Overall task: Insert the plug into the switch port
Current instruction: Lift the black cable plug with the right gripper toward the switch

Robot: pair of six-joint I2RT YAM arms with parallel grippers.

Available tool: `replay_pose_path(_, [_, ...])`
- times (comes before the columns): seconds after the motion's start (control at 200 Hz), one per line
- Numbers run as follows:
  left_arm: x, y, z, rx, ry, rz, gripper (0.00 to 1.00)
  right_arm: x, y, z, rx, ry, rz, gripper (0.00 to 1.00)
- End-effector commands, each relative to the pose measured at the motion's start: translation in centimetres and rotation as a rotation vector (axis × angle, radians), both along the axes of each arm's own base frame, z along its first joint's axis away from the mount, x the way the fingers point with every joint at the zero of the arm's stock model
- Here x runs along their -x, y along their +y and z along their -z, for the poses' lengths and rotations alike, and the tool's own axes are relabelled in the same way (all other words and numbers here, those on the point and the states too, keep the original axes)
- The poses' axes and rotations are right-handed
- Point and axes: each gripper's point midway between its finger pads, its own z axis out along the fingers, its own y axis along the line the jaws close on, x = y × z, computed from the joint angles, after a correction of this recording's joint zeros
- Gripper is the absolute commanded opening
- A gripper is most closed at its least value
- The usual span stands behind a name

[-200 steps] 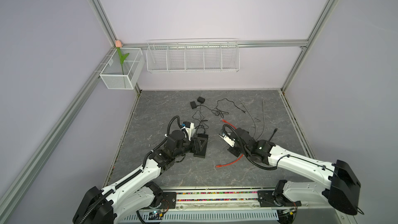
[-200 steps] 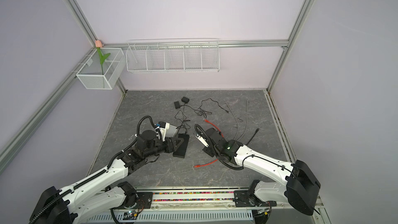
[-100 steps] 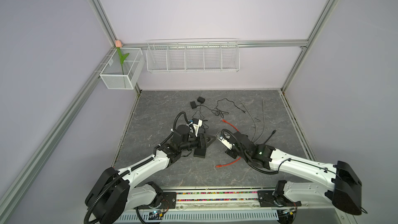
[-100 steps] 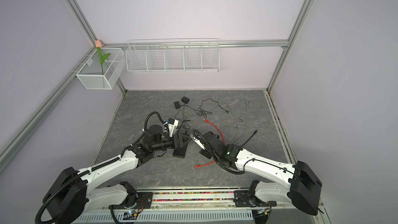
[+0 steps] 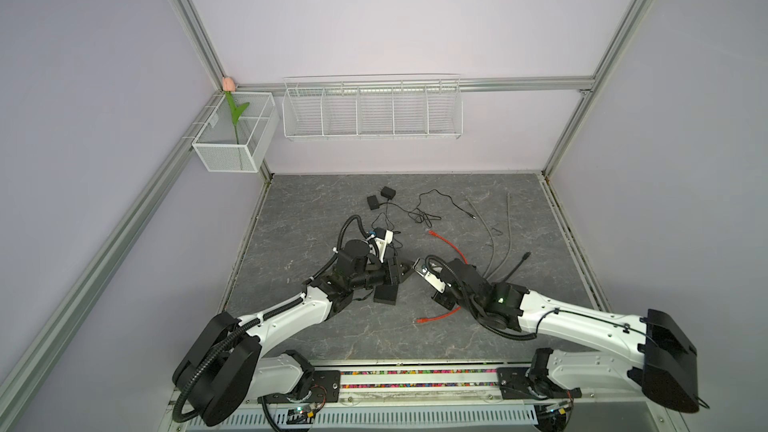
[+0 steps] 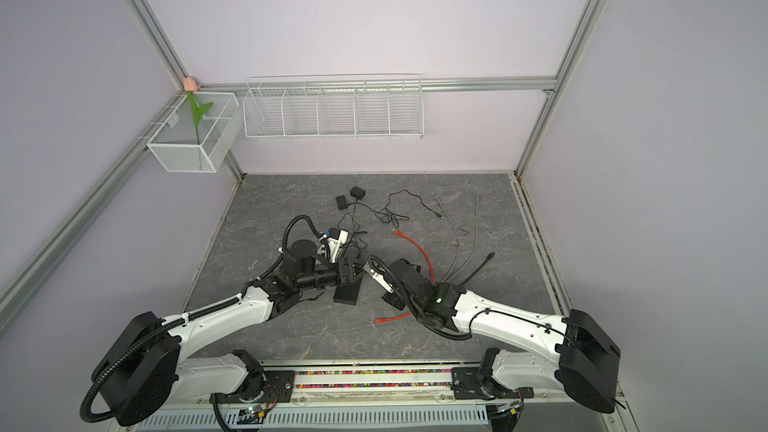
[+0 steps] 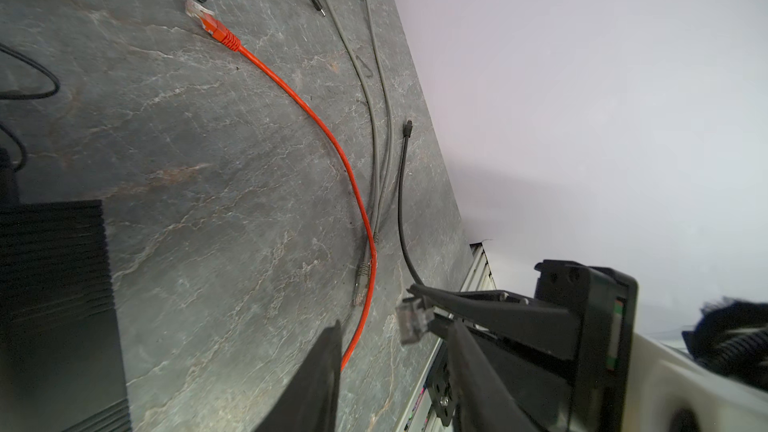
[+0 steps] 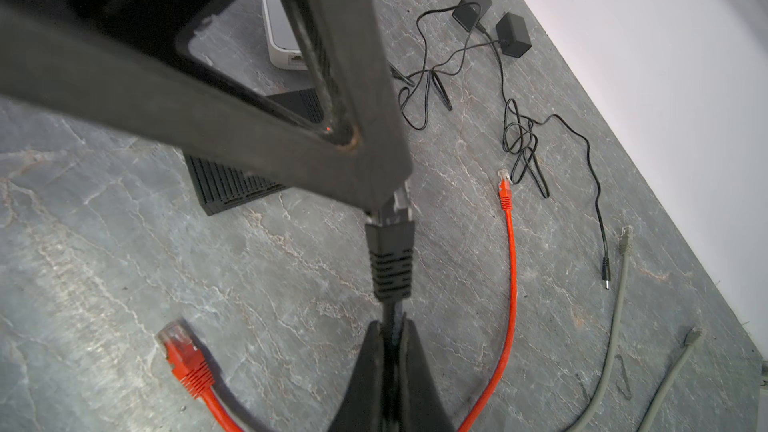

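You've got a dark grey stone-pattern tabletop (image 5: 332,209) with pale veins, an orange-red ethernet cable (image 7: 317,118), a black ribbed switch box (image 7: 54,284), a clear plug with black ribbed boot (image 8: 390,255), two plain grey cables (image 8: 619,305).

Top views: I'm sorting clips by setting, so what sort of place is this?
Likely a robotics lab test cell: aluminium-profile frame, left arm and right arm on one base, red Ethernet cable loose on the tabletop.

The left gripper (image 5: 404,275) is closing in around the right gripper's (image 8: 392,328) plug (image 8: 390,259).
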Motion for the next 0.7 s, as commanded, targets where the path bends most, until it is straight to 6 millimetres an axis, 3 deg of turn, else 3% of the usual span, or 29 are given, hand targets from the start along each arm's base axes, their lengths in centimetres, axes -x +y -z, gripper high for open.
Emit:
replay_pose_path(0.0, [-0.7,-0.5,-1.6,0.045,-0.027,-0.004,0.4,0.3,0.1,0.5,-0.008,-0.006,-0.001,0.07])
replay_pose_path(0.44, [-0.7,-0.9,-1.0,0.047,-0.006,0.014,0.23,0.4,1.1,1.3,0.001,-0.002,-0.008,0.07])
replay_pose_path(0.695, [-0.5,-0.9,-0.5,0.041,0.006,0.021,0.2,-0.1,1.1,1.5,0.016,-0.012,0.014,0.06])
